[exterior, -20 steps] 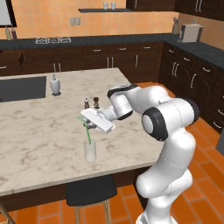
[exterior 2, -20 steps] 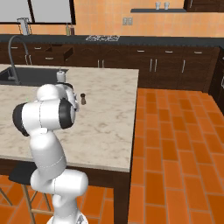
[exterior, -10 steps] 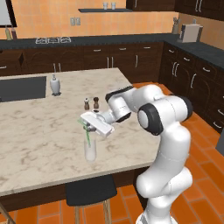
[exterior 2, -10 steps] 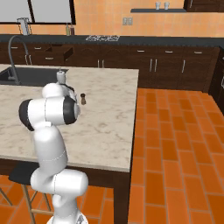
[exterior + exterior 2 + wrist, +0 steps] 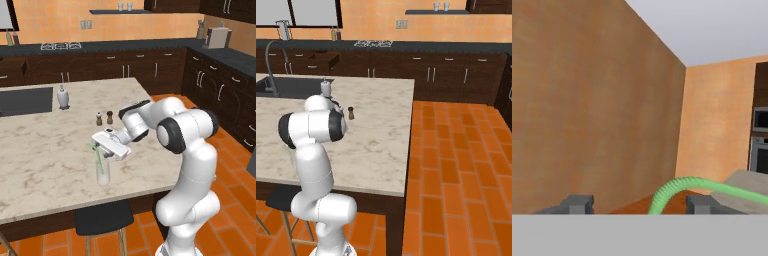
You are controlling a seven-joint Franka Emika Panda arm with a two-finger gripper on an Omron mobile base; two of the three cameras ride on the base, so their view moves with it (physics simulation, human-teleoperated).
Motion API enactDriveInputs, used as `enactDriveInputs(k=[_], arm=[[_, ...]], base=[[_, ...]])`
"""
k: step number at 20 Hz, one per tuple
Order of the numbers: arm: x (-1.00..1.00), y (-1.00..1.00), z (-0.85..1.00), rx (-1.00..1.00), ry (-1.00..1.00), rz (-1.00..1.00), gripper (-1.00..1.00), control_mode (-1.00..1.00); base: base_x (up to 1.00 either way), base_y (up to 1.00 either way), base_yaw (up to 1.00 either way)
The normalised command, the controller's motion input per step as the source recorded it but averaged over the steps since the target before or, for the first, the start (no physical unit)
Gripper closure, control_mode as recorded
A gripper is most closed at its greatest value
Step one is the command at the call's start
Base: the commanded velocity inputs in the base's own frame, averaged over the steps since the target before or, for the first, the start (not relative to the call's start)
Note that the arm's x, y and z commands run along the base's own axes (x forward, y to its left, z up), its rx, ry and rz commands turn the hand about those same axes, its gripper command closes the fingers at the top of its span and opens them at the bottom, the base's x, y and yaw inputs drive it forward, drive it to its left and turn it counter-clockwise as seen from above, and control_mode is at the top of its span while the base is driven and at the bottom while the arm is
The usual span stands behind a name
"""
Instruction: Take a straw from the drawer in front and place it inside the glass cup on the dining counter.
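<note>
The glass cup (image 5: pixel 103 173) stands on the dining counter (image 5: pixel 45 150) near its front edge. The light-green straw (image 5: pixel 97 156) stands in it, its bent top sticking out above the rim. My gripper (image 5: pixel 99 145) hovers level just above the cup and is open. In the hand view the straw's bent top (image 5: pixel 672 190) arcs between the fingertips (image 5: pixel 577 204) of the gripper (image 5: pixel 638 204), touching neither. An open drawer (image 5: pixel 332 61) juts from the far cabinet row.
Salt and pepper shakers (image 5: pixel 104 118) stand just behind the hand. A white soap dispenser (image 5: pixel 62 96) sits beside the sink (image 5: pixel 25 100) at the counter's left. A dark stool (image 5: pixel 102 220) stands below the counter's front edge. Orange tiled floor lies to the right.
The fingers have spread apart and let go of the straw, which now rests in the cup. The arm has barely shifted.
</note>
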Motion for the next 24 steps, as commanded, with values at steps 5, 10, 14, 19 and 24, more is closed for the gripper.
enactDriveInputs(k=[5, 10, 14, 19, 24], arm=[[-0.08, 0.00, 0.00, -0.26, -0.14, -0.04, -1.00, -1.00], [0.00, 0.00, 0.01, -0.33, -0.17, -0.11, -1.00, -1.00], [0.00, 0.00, 0.00, -0.34, -0.12, -0.14, -1.00, -1.00], [-0.02, 0.00, 0.09, -0.32, -0.13, -0.15, -1.00, -1.00], [-0.30, -0.11, 0.59, -0.22, -0.16, -0.14, -1.00, -1.00]], base=[[0.00, 0.00, 0.00], [0.00, 0.00, 0.00], [0.00, 0.00, 0.00], [0.00, 0.00, 0.00], [0.00, 0.00, 0.00]])
